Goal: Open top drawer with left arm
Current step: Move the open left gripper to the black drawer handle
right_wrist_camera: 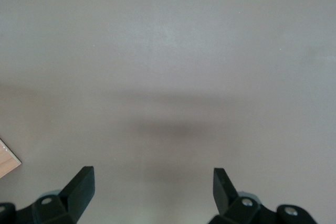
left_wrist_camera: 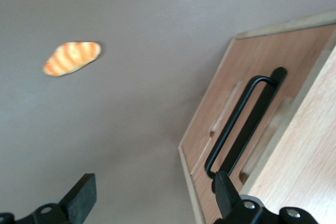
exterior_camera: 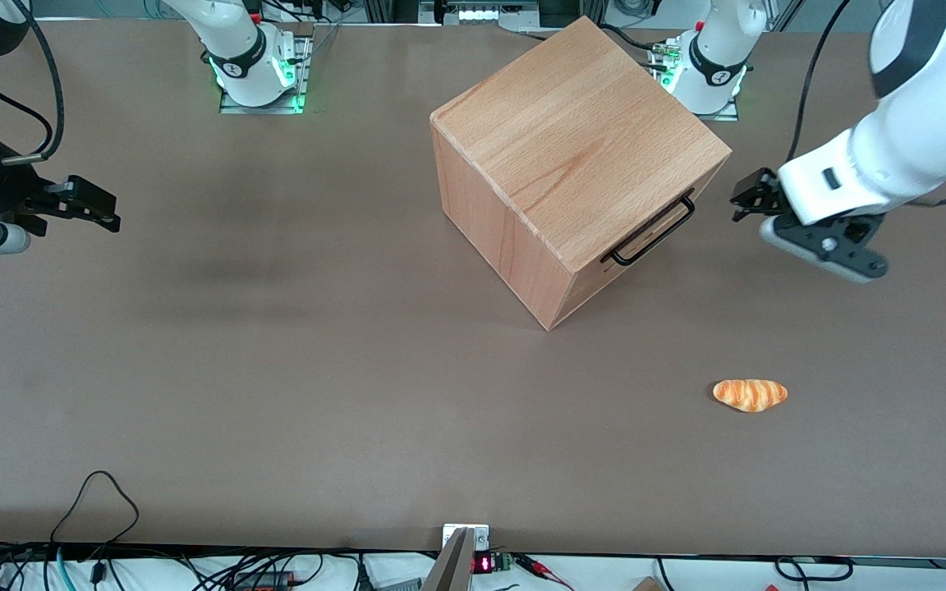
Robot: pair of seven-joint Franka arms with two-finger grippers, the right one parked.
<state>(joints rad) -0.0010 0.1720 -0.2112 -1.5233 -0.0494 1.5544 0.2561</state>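
The beech cube cabinet (exterior_camera: 571, 148) stands mid-table, turned at an angle. The top drawer's front (left_wrist_camera: 241, 59) is flush with the cabinet and carries a thin black bar handle (exterior_camera: 652, 232), which also shows in the left wrist view (left_wrist_camera: 239, 127). The left arm's gripper (exterior_camera: 746, 201) hovers in front of the drawer, well above the handle and a short gap away from it. In the wrist view the gripper (left_wrist_camera: 155, 195) is open and empty, with one finger (left_wrist_camera: 226, 192) lined up with the handle's end and the other finger (left_wrist_camera: 83, 196) over bare table.
A toy bread roll (exterior_camera: 750, 395) lies on the brown table (exterior_camera: 276, 369), nearer to the front camera than the gripper; it also shows in the wrist view (left_wrist_camera: 72, 58). Arm bases (exterior_camera: 711, 74) stand at the table's back edge. Cables (exterior_camera: 95, 501) lie at the near edge.
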